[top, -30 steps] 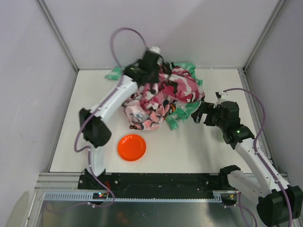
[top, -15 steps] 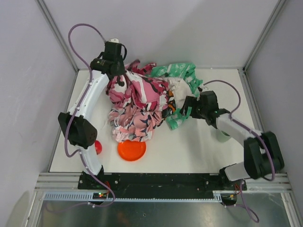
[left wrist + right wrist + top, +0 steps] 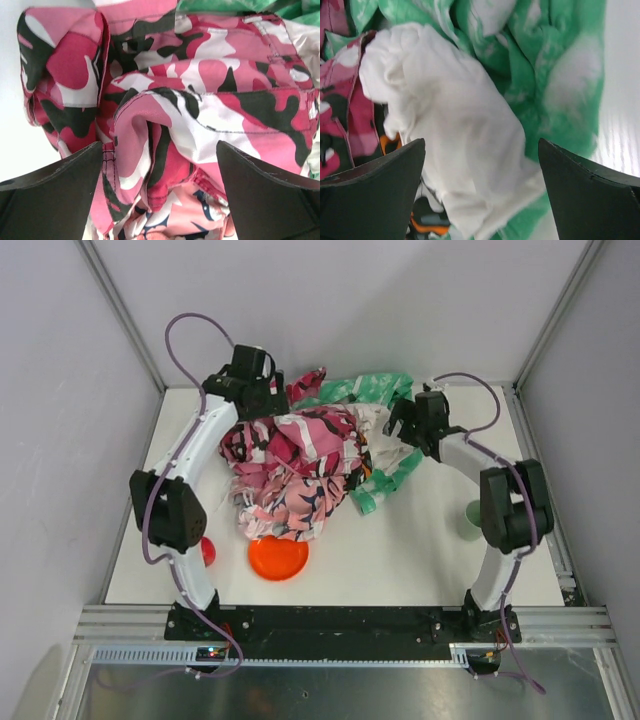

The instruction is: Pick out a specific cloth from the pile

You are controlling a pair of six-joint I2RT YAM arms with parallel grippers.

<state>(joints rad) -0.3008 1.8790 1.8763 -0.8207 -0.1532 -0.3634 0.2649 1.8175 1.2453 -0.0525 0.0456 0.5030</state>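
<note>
We see a white table (image 3: 420, 560) boxed in by pale lilac walls (image 3: 60, 390) with metal posts at the back corners. On it, from left to right in the overhead view, lie a red ball (image 3: 207, 551) at the lower left, an orange plate (image 3: 278, 558) just below the pile (image 3: 300, 465), and a green cup (image 3: 473, 520) at the right. The pile fills the upper middle of the table: a pink camouflage cloth (image 3: 200, 100) makes up its left and centre, and a green cloth (image 3: 365, 390) with white specks its upper right. The white cloth (image 3: 374, 422) sits on the right flank of the pile, between the pink fabric and the green. In the right wrist view this white cloth (image 3: 455, 150) lies directly under the right gripper (image 3: 481, 142), whose fingers are spread wide on either side of it and pinch nothing. The left gripper (image 3: 159, 145) is released too, its fingers wide apart over folds of the pink cloth, well to the left of the white one. The left arm (image 3: 190, 455) bends up from the lower left to the pile's upper left corner. The right arm (image 3: 505, 505) folds at its elbow on the right and reaches up and left, setting the right gripper (image 3: 400, 425) at the pile's upper right edge.
</note>
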